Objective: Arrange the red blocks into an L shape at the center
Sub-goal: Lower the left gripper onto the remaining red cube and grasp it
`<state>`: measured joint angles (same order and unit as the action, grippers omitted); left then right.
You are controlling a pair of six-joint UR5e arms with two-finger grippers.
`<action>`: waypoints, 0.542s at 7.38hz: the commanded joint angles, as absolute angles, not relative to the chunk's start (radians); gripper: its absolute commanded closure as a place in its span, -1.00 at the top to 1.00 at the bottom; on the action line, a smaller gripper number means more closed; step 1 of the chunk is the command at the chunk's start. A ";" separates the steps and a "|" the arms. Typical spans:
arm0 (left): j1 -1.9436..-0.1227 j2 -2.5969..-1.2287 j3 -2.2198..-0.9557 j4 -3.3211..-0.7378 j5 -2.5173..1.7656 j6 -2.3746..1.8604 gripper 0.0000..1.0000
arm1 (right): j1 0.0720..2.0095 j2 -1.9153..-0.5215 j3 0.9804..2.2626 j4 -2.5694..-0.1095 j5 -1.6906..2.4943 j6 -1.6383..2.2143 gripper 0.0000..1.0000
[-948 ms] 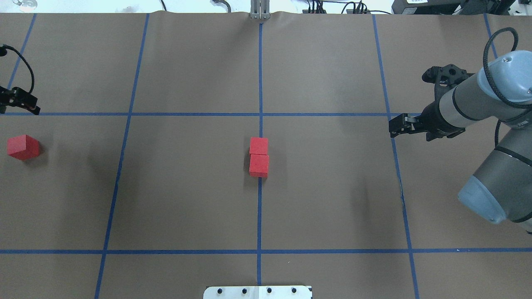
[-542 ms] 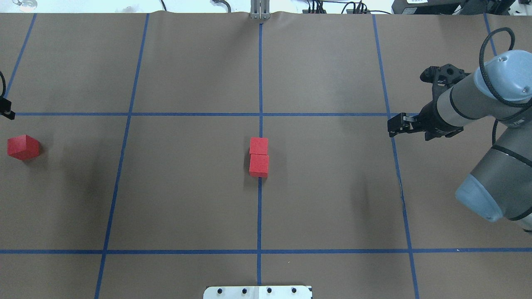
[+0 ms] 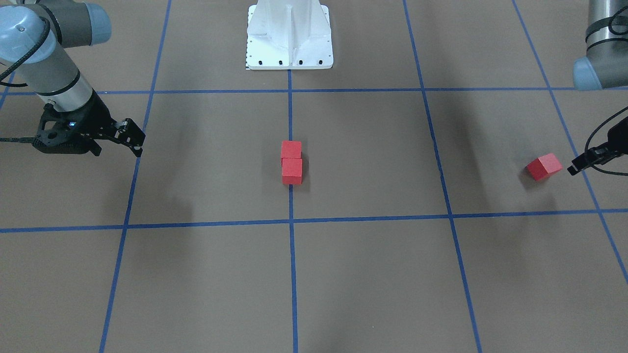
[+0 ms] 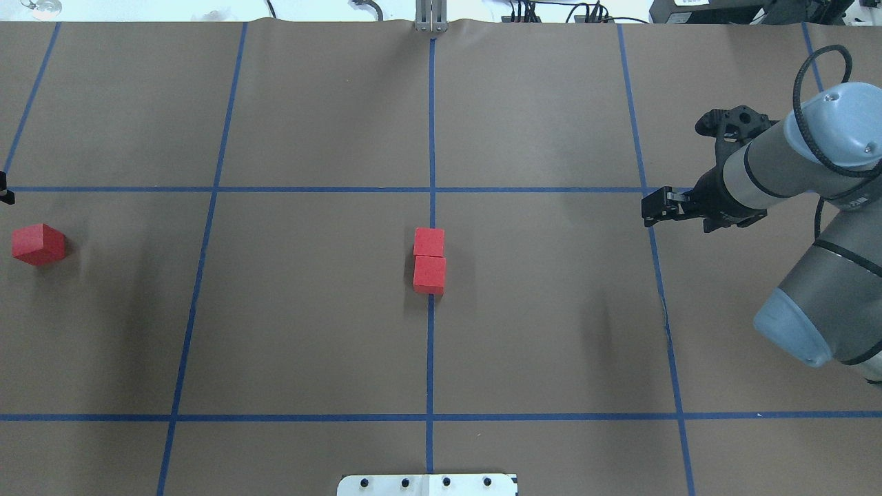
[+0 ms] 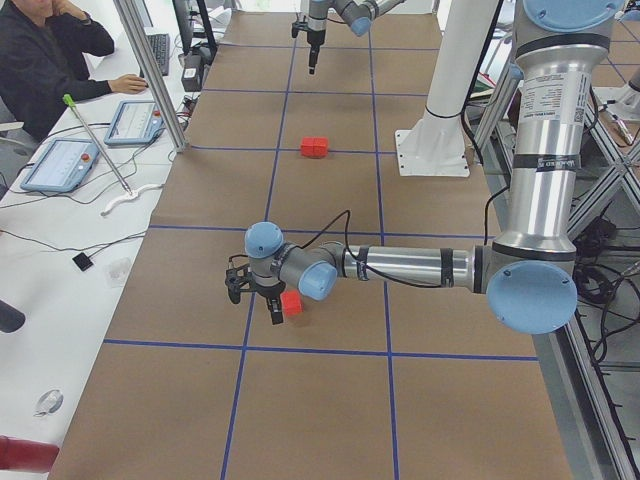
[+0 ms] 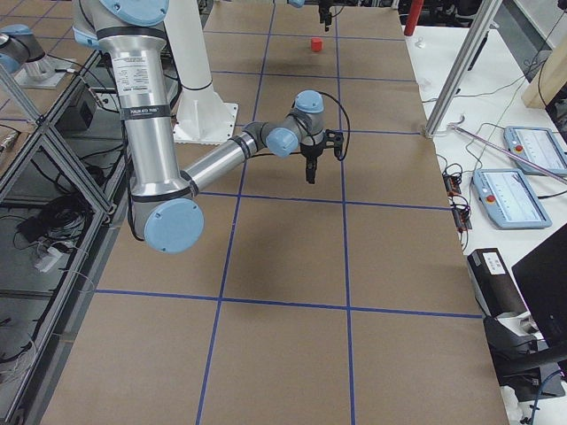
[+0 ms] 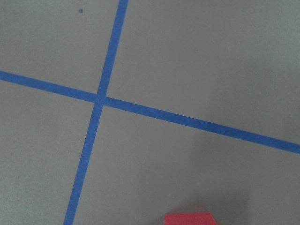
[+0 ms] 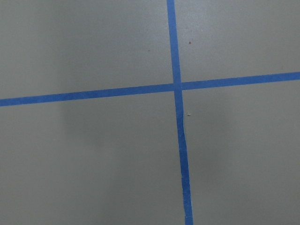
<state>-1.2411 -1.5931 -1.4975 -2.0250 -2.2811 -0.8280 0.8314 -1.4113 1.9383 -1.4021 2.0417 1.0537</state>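
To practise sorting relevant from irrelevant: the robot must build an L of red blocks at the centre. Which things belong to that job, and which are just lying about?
Belongs: far centre block; near centre block, touching it; stray block.
Lying about: near tablet; far tablet; stick.

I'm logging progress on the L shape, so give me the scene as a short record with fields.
center pair: two red blocks touching, in line on the center grid line
lone block: far on the robot's left, apart from the pair
left tool: beside the lone block, not touching it
right tool: far on the robot's right, holding nothing
L shape: not yet formed
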 commanded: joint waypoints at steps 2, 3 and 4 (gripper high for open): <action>-1.233 -1.583 -1.494 -2.085 -2.284 -0.929 1.00 | 0.831 -1.411 1.931 -1.402 2.042 1.054 1.00; -1.232 -1.583 -1.494 -2.088 -2.314 -0.949 1.00 | 0.831 -1.411 1.930 -1.402 2.040 1.054 1.00; -1.224 -1.585 -1.493 -2.088 -2.331 -0.957 1.00 | 0.830 -1.411 1.925 -1.402 2.042 1.052 1.00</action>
<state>-1.2310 -1.5835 -1.4940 -2.0840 -2.3082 -0.9408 0.8309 -1.4113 1.9296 -1.4021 2.0409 1.0535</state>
